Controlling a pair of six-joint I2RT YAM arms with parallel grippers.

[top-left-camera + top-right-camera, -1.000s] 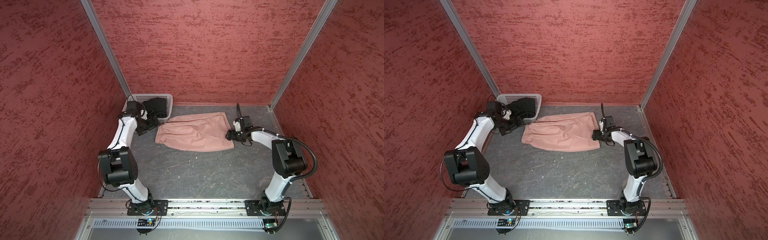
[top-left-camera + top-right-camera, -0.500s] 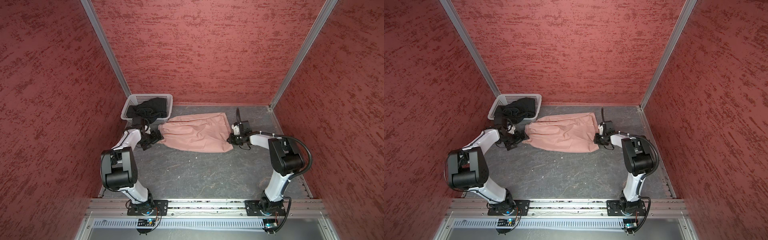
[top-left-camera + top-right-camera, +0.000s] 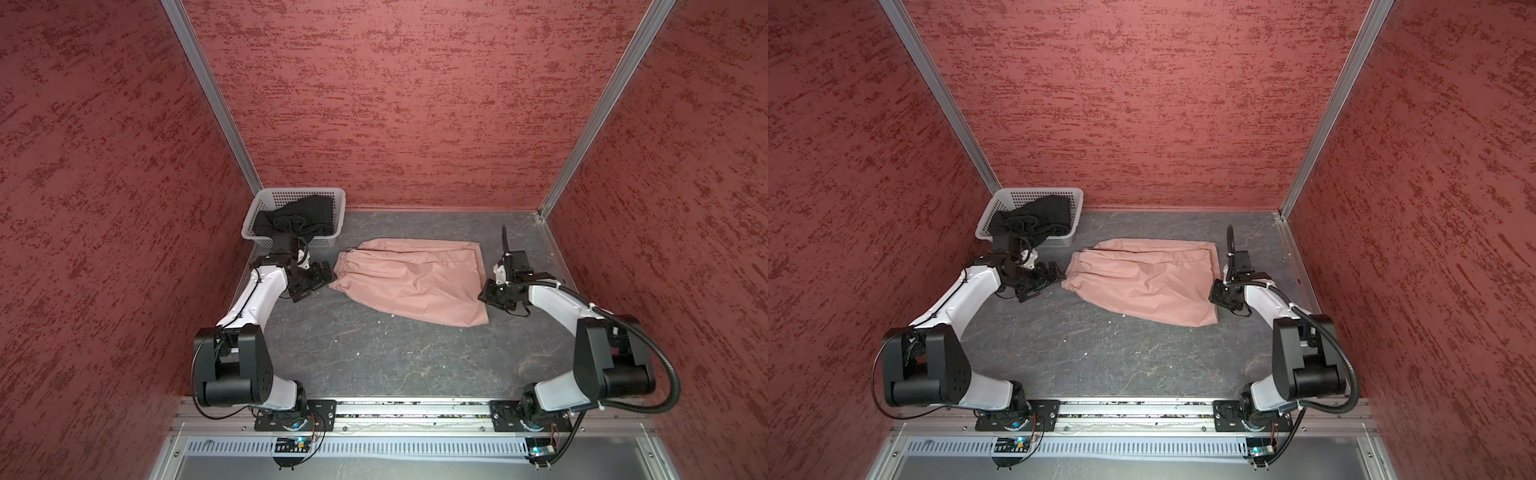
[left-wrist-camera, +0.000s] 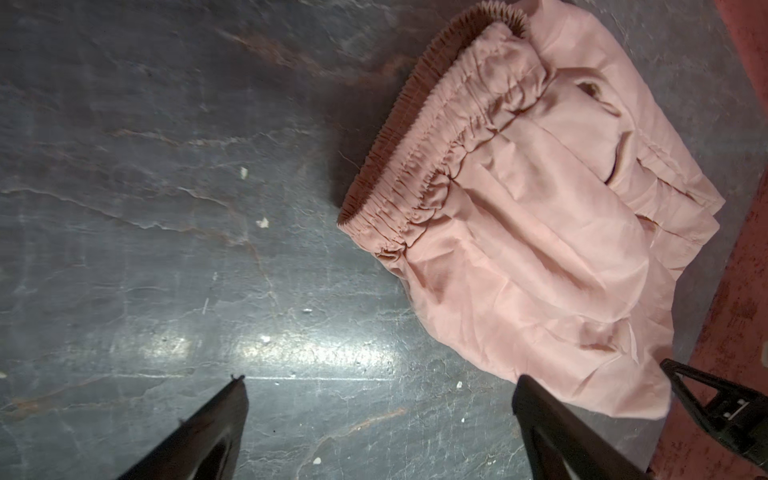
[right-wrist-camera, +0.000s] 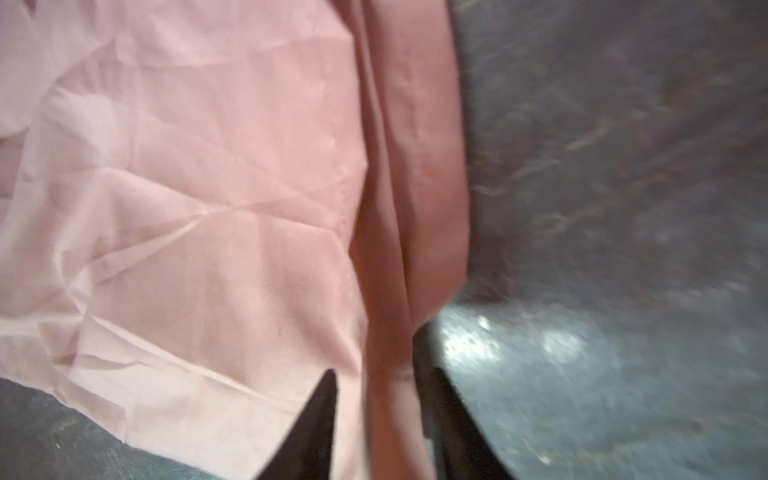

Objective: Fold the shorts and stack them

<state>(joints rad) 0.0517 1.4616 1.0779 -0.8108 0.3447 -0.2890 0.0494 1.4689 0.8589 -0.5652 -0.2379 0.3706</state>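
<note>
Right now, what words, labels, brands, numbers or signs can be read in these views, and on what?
None readable.
The pink shorts, black shorts and basket show no print or label.
The small lit boards at the near edge are too small to read.

right wrist view is partly motion smear, table (image 5: 623, 166) just grey streaks; pink shorts (image 5: 187, 187) run off its edge; can't tell if the right gripper (image 5: 381, 372) actually pinches the hem; black shorts (image 3: 307, 212) half buried in the basket (image 3: 266, 203).
</note>
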